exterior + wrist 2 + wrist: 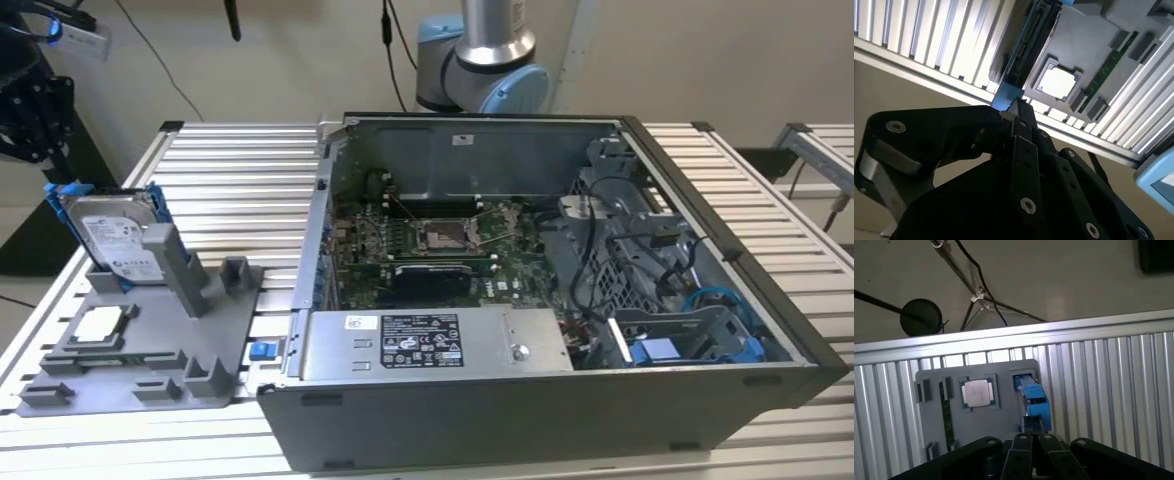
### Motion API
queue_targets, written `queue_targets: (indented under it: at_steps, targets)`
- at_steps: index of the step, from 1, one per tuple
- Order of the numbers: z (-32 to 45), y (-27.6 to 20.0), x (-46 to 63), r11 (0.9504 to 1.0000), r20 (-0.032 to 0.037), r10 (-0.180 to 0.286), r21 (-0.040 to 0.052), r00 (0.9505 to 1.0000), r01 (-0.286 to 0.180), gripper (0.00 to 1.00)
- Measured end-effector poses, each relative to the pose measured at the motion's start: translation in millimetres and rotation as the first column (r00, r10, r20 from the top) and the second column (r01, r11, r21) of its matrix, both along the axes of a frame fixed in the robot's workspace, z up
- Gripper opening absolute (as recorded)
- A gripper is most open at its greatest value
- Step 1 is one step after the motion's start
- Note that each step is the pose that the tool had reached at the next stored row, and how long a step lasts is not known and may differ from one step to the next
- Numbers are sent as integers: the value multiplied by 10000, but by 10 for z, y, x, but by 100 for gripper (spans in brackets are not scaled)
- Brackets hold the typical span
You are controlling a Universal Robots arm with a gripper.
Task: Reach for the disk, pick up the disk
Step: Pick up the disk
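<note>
The disk [114, 238] stands on its edge in the grey holder [147, 345] on the tabletop [240, 170], and the gripper [1016, 106], closed and empty, hangs near it, so nothing is picked up yet.

The exterior view overlooks the table [227, 170]; both wrist views share the fixture plate [979, 425] [1079, 42].

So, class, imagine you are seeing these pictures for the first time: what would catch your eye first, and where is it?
The big open computer case fills the middle of the exterior view, its circuit board bared. At that view's left, the blue-framed disk stands upright in a grey fixture plate. In the second wrist view the black claw points at the disk's blue edge.
</note>
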State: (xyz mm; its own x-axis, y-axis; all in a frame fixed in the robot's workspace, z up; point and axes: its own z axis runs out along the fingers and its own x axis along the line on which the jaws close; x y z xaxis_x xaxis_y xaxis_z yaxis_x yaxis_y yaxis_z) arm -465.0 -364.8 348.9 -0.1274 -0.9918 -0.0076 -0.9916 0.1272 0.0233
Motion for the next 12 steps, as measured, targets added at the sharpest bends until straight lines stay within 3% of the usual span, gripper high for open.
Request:
queue_targets:
  at_steps: [8, 9, 12]
  targets:
    - [1, 1, 3, 9999, 26, 118, 12, 9999, -118, 0]
    - [1, 1, 2, 9999, 26, 119, 11, 9999, -119, 100]
    - [1, 1, 1, 9999, 26, 119, 12, 9999, -119, 100]
